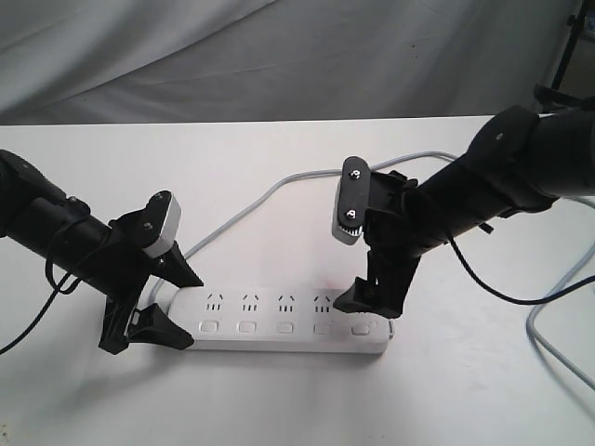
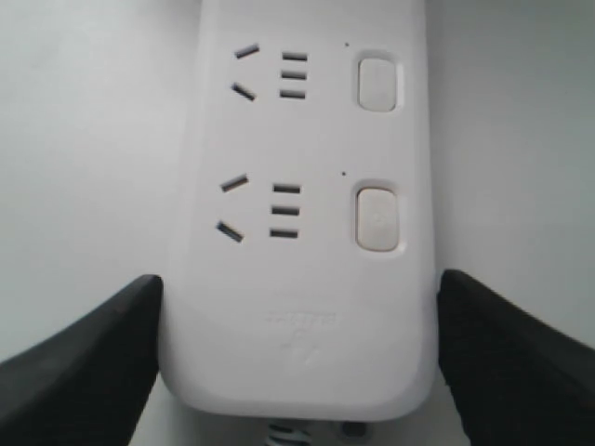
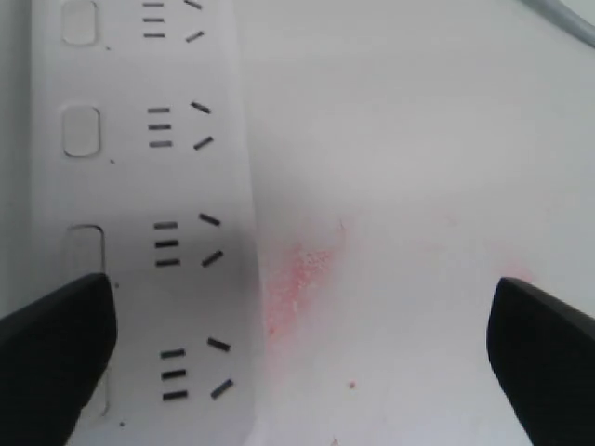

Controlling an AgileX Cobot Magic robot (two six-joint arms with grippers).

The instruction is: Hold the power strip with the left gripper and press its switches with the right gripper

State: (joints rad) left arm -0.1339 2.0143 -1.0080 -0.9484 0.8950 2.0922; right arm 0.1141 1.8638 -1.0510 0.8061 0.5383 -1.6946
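The left gripper (image 1: 183, 311) clamps the cord end of the power strip (image 1: 270, 314), which lies flat on the table (image 1: 279, 400). The right gripper (image 1: 367, 305) hangs wide open over the strip's far end. The strip looks like stiff, light, slick plastic, so squeeze its long edges, clear of the switches (image 1: 284, 327).

I see the long white power strip (image 1: 288, 327) lying flat on the table (image 1: 279, 149) (holes facing up), five square switches (image 1: 246, 327) in a row. My left gripper (image 1: 193, 311) squeezes one end. My right gripper (image 3: 299, 288) hangs wide open over the other.
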